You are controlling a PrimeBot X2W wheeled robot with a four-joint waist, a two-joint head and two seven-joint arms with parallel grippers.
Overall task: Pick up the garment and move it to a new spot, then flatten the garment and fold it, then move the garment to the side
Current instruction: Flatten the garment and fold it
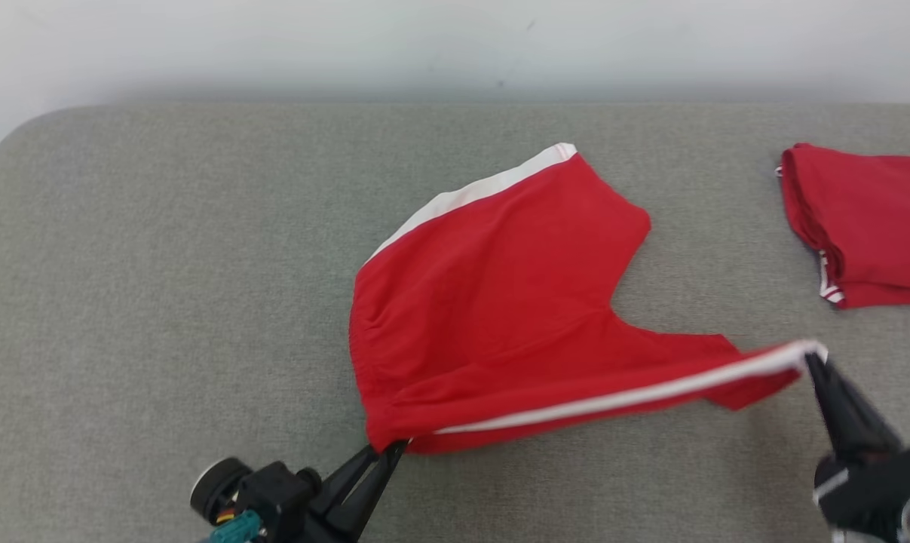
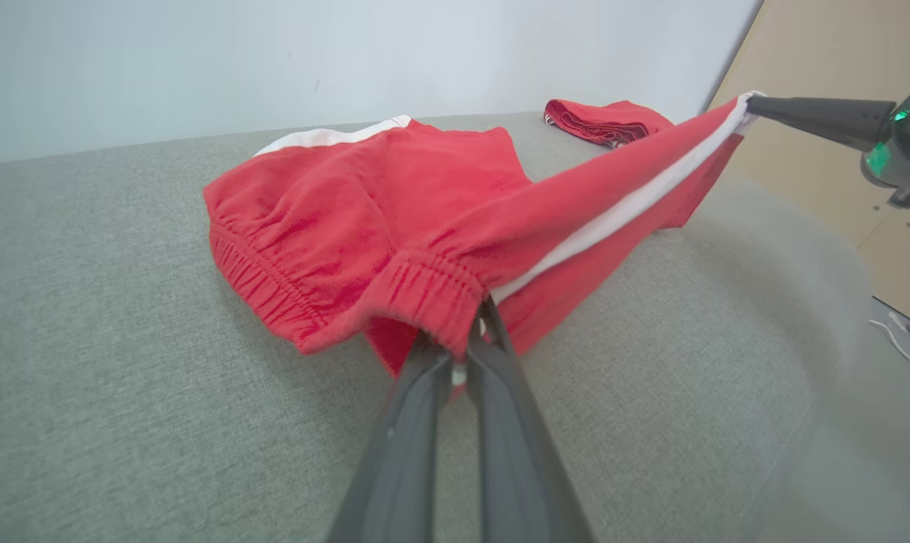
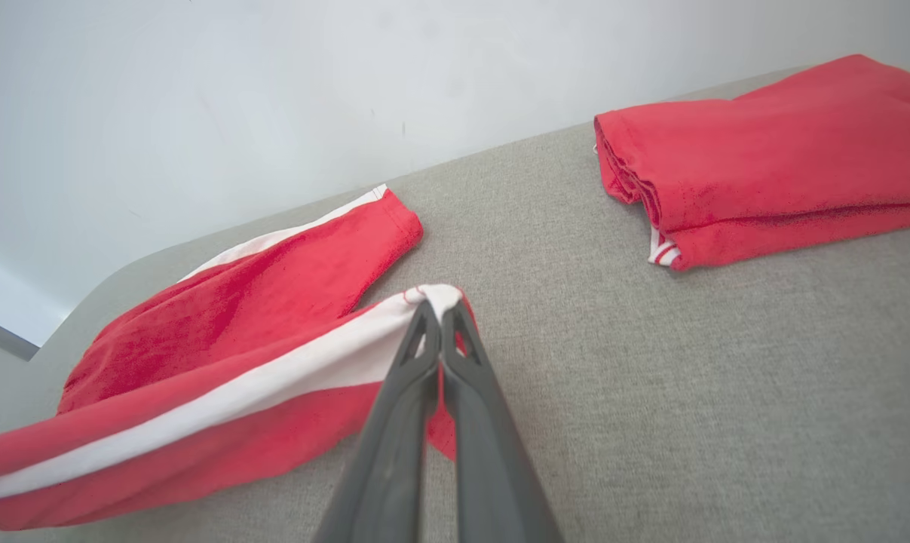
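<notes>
Where the shorts [image 1: 492, 302] lie: on the middle of the cushion [image 1: 160, 302]. The far leg is flat on it, and the near side is stretched between the two pincers and a little lifted.
Left pincer [image 1: 394, 449]: closed on the corner of the waistband [image 2: 424, 290], near the front edge of the cushion.
Right pincer [image 1: 813, 358]: closed on the hem of the near leg, at the end of the white stripe [image 1: 613, 400], toward the right edge.
Folded garment [image 1: 869, 219]: red, at the right edge, well apart from the shorts.
Handling: I judge the cloth light, soft and limp. It sags and wrinkles wherever it is not pulled tight, and it is not fragile.
Where to hold: the thick parts seem best, the elastic waistband and the sewn hem, at the two ends of one side.
Risk: the rough cushion cloth may drag the shorts and bunch them.
</notes>
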